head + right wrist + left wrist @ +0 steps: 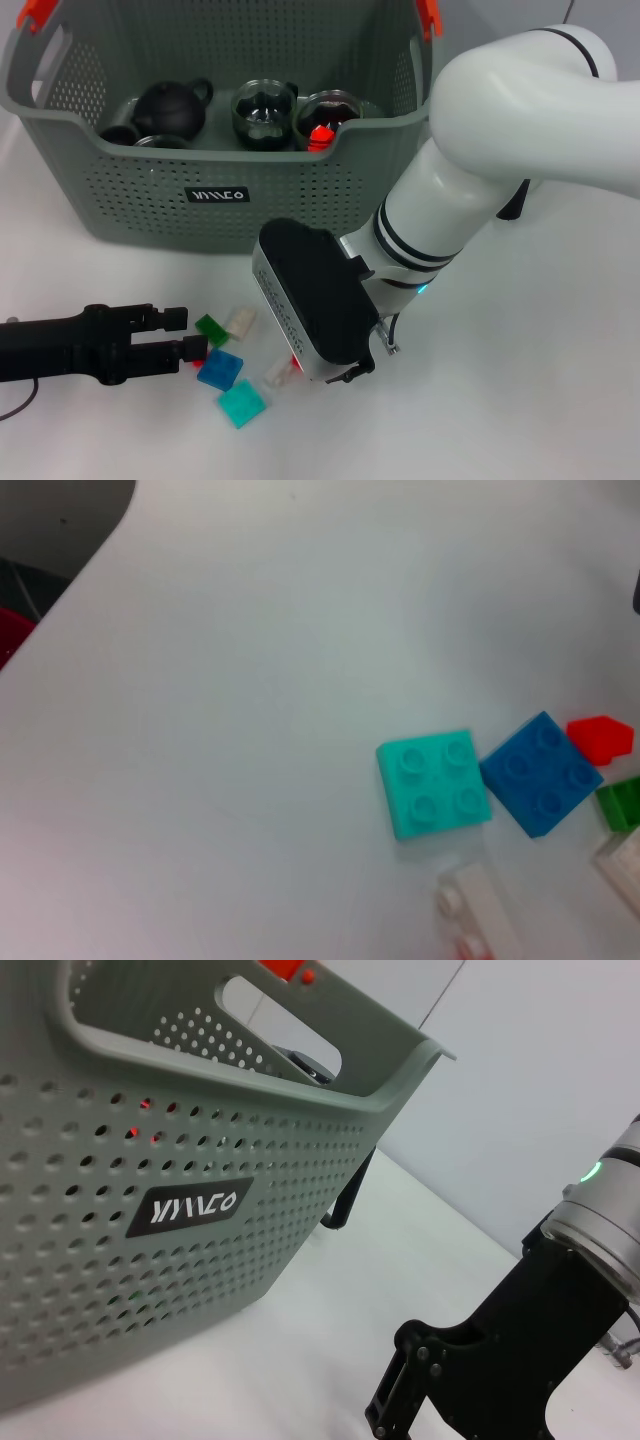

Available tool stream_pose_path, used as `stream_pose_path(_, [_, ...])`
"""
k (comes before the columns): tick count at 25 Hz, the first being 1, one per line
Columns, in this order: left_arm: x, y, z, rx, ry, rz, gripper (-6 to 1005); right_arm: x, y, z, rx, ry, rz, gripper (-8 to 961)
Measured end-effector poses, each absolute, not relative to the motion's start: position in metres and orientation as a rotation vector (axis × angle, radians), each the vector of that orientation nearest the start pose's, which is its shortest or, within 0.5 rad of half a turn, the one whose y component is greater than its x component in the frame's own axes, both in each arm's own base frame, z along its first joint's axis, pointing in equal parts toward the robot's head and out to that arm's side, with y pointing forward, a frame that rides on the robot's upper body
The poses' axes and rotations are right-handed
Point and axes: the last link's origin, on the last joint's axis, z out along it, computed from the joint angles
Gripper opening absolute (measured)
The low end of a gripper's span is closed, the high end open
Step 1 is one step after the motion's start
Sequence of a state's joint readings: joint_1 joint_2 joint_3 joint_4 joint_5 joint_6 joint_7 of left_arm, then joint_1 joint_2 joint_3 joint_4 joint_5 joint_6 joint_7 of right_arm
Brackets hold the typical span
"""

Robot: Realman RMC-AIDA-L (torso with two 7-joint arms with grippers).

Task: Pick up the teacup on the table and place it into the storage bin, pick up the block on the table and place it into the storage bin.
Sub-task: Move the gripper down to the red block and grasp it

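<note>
The grey-green storage bin (140,205) stands at the back, and its perforated wall with the black label fills the left wrist view (200,1110). No teacup shows on the table; two glass cups (265,112) sit inside the bin. Loose blocks lie in front of it: green (211,328), cream (240,321), blue (219,369), teal (242,403) and a small red one (197,358). My left gripper (180,333) lies low at the front left, open, with its tips by the green and red blocks. My right gripper (292,370) hangs over a whitish block (470,910), its fingers hidden under the wrist.
A dark teapot (172,108) and dark cups are also in the bin. Bare white table stretches to the right of the right arm. The bin's front wall is close behind both grippers. The table's edge shows in the right wrist view.
</note>
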State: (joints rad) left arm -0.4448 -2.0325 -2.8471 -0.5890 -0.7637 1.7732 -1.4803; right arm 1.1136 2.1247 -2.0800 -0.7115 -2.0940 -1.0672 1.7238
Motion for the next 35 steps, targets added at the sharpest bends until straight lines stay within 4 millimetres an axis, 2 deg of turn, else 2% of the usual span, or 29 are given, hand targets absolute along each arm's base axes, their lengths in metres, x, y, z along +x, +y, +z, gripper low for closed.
stream_pose_path(26, [-0.3286,0.2621,0.0219,-2.665,-1.127,-0.698,676,0.0876,0.3426,-0.1576,-3.056,-0.772,-0.755,378])
stream_pose_path(32, [-0.3289,0.2617,0.0218,-2.665,-1.129,-0.697,677,0.0883,0.3412,-0.1599,-3.054,-0.775,-0.748,479])
stream_pose_path(35, [-0.3289,0.2617,0.0219,-2.665,-1.129,-0.697,677,0.0884,0.3406,-0.1612,-3.055,-0.773,-0.734,478])
